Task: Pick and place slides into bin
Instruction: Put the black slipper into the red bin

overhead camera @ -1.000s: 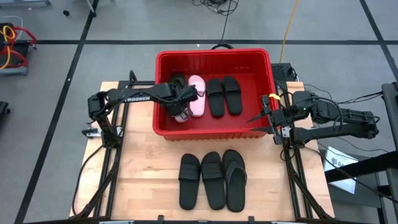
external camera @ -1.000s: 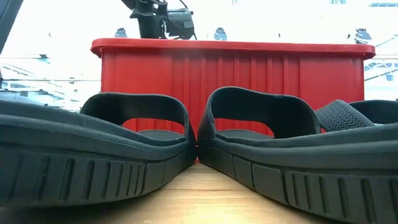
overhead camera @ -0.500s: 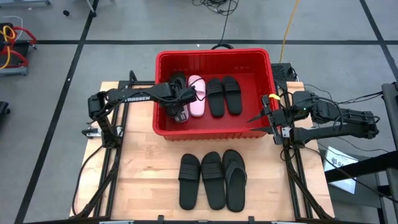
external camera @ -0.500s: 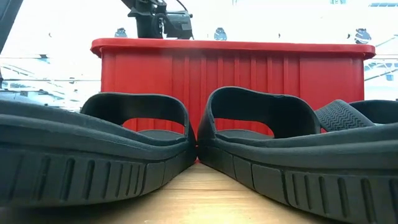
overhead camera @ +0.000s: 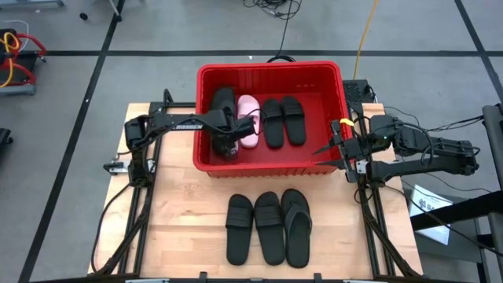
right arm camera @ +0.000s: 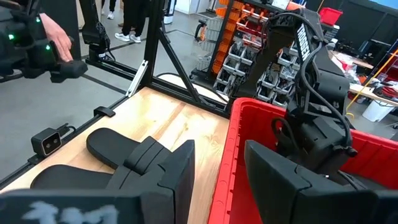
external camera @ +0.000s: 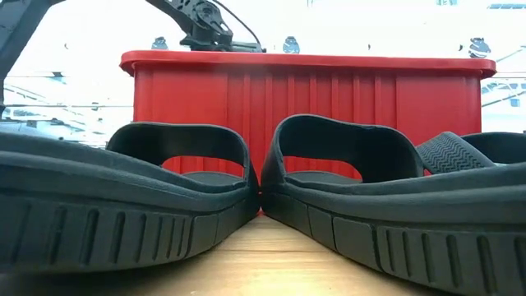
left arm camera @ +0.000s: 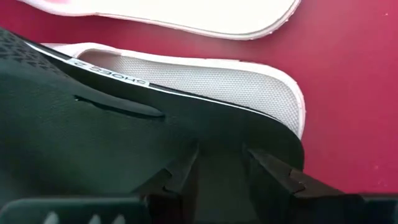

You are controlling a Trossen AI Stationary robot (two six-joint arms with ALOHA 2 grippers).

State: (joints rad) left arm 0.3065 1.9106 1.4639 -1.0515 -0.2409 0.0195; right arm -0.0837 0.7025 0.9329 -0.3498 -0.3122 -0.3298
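Observation:
The red bin (overhead camera: 267,67) stands at the table's far middle. In it lie a pale pink slide (overhead camera: 248,122) and two black slides (overhead camera: 273,123) (overhead camera: 293,119). My left gripper (overhead camera: 229,145) reaches down into the bin's left half, shut on another black slide (overhead camera: 224,104), which runs from the gripper toward the far wall. The left wrist view shows this black slide (left arm camera: 124,124) over a pink slide (left arm camera: 205,78), with a second pink slide (left arm camera: 205,15) beyond. My right gripper (overhead camera: 326,149) hangs open beside the bin's near right corner. My left gripper pinches the black slide between its two fingers (left arm camera: 183,171) close to the slide's near, rounded end (left arm camera: 273,140). The fingers point steeply down from above. The slide's body overlies the pink slide; whether it rests on it I cannot tell.
Three black slides (overhead camera: 240,228) (overhead camera: 269,226) (overhead camera: 296,226) lie side by side on the wooden table in front of the bin. In the low view two of them (external camera: 123,205) (external camera: 386,197) fill the foreground. A person's hand (right arm camera: 59,37) shows beyond the table.
My left gripper has sunk deeper into the bin and rolled about its own axis, still shut on the black slide. The slide has gone down with it and now shows more fully along the pink slide's left side.

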